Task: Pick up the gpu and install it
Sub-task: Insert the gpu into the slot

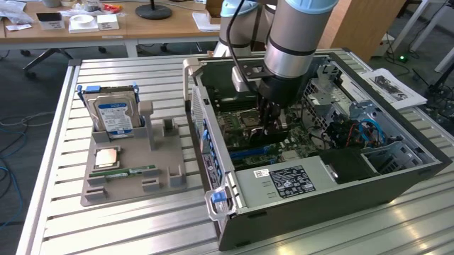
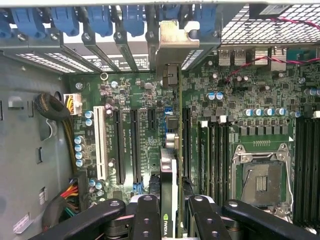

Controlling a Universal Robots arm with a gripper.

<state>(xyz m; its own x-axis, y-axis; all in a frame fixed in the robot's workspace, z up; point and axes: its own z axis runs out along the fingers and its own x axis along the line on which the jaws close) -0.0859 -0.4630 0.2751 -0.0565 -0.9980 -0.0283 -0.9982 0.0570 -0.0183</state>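
Observation:
My gripper (image 1: 273, 126) reaches down into the open computer case (image 1: 305, 215), over the motherboard. It is shut on the gpu (image 1: 261, 139), a dark card held on edge between the black fingers (image 2: 147, 215). In the wrist view the gpu (image 2: 169, 175) runs edge-on away from my gripper (image 2: 175, 212). Its silvery end bracket (image 2: 172, 45) stands at the case's rear slot openings. The card hangs over the motherboard between the long black expansion slots (image 2: 120, 145) and the memory slots (image 2: 212, 150). I cannot tell whether its lower edge touches a slot.
A grey holder (image 1: 167, 183) left of the case carries a hard drive with a blue-white label (image 1: 114, 114), a small chip (image 1: 106, 157) and a green memory stick (image 1: 131, 172). Inside the case are the power supply (image 1: 284, 180), the processor socket (image 2: 260, 182) and cable bundles (image 2: 52, 107).

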